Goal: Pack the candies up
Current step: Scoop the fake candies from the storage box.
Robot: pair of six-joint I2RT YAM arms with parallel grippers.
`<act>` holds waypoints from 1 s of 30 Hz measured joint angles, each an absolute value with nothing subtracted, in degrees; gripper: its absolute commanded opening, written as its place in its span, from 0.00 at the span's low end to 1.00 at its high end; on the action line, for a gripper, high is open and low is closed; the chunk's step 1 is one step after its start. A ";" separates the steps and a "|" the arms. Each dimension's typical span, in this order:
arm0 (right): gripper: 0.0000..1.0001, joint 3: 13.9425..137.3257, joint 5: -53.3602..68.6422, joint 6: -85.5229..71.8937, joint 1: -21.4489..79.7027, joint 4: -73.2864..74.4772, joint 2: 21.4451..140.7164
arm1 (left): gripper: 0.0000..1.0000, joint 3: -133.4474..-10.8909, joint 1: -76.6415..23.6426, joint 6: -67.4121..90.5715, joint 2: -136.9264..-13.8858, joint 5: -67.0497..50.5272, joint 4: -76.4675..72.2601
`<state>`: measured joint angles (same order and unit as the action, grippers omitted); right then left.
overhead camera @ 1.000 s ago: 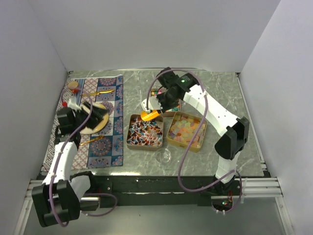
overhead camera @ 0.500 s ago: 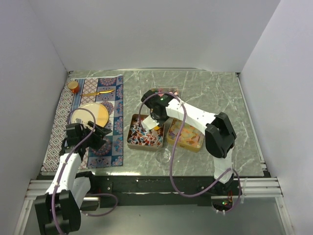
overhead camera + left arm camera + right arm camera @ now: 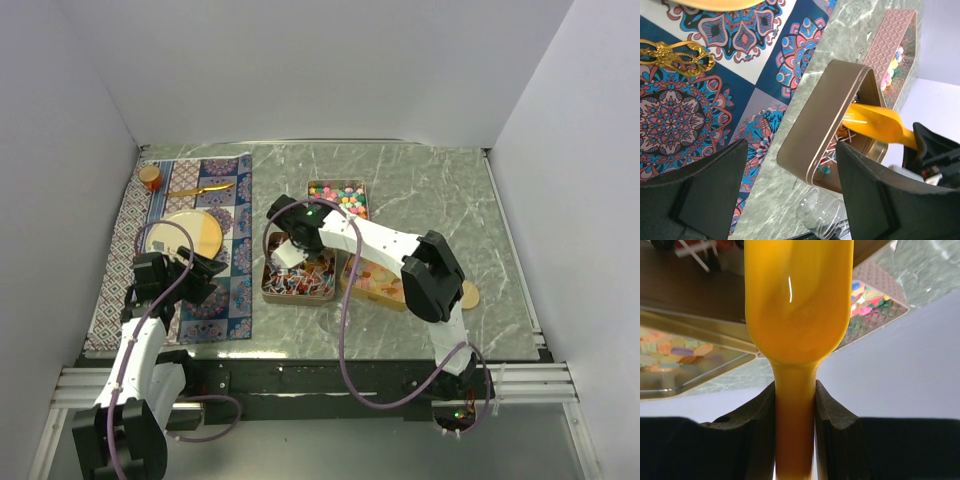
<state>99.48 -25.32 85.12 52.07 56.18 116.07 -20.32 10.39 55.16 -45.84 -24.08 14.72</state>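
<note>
Three square metal tins hold the candies. Red-blue-white wrapped pieces (image 3: 300,280) fill the left tin (image 3: 810,135). Multicolour balls (image 3: 338,196) are in the far tin, and yellow-pink squares (image 3: 378,283) are in the right tin, partly under my right arm. My right gripper (image 3: 290,250) hangs over the wrapped pieces. In the right wrist view it (image 3: 795,410) is shut on the handle of an orange scoop (image 3: 797,305), whose bowl reaches into that tin (image 3: 875,122). My left gripper (image 3: 790,200) is open and empty over the patterned mat's right edge (image 3: 185,275).
A clear empty jar (image 3: 827,215) stands upright in front of the left tin. On the patterned mat (image 3: 225,200) are a gold plate (image 3: 185,232), gold cutlery (image 3: 203,188) and a small orange-lidded pot (image 3: 150,177). A gold round lid (image 3: 468,295) lies at the right.
My right arm has moved down, bringing the scoop into the wrapped-candy tin. My left arm drew back from the plate toward the near edge, then stayed still.
</note>
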 measured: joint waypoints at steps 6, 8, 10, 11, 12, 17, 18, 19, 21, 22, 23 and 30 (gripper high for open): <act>0.00 99.09 -23.07 83.24 54.63 56.01 115.98 | 0.76 -19.92 10.09 55.20 -46.50 -24.08 14.44; 0.00 98.65 -22.44 82.83 55.11 55.86 115.74 | 0.77 -19.90 10.02 55.20 -46.72 -24.08 14.37; 0.00 98.02 -21.41 82.15 55.44 55.77 115.28 | 0.77 -19.90 10.02 55.18 -46.85 -24.05 14.35; 0.00 97.62 -21.02 81.97 55.59 55.66 115.09 | 0.77 -19.90 10.02 55.16 -46.87 -24.05 14.33; 0.00 97.08 -20.73 81.84 55.81 55.42 114.78 | 0.77 -19.90 10.02 55.16 -46.87 -24.05 14.28; 0.00 95.04 -19.14 80.71 57.63 55.29 114.04 | 0.77 -19.90 10.02 54.98 -46.87 -24.03 14.24; 0.00 94.63 -19.11 80.36 57.87 55.00 113.91 | 0.77 -19.90 10.02 54.92 -46.87 -24.03 14.24; 0.00 94.50 -18.85 80.34 58.02 54.85 113.82 | 0.77 -19.90 10.02 54.92 -46.87 -24.03 14.26; 0.00 94.50 -17.96 79.42 58.17 54.87 113.80 | 0.77 -19.90 10.02 54.72 -47.05 -24.01 14.24; 0.00 94.54 -17.45 78.96 58.22 54.92 113.80 | 0.77 -19.90 10.02 54.72 -47.18 -24.03 14.26; 0.00 94.59 -16.84 78.59 58.22 54.89 113.82 | 0.77 -19.90 10.02 54.68 -47.42 -24.03 14.26; 0.00 94.61 -12.27 76.73 57.95 54.00 114.26 | 0.77 -19.90 10.48 53.69 -48.84 -24.05 14.37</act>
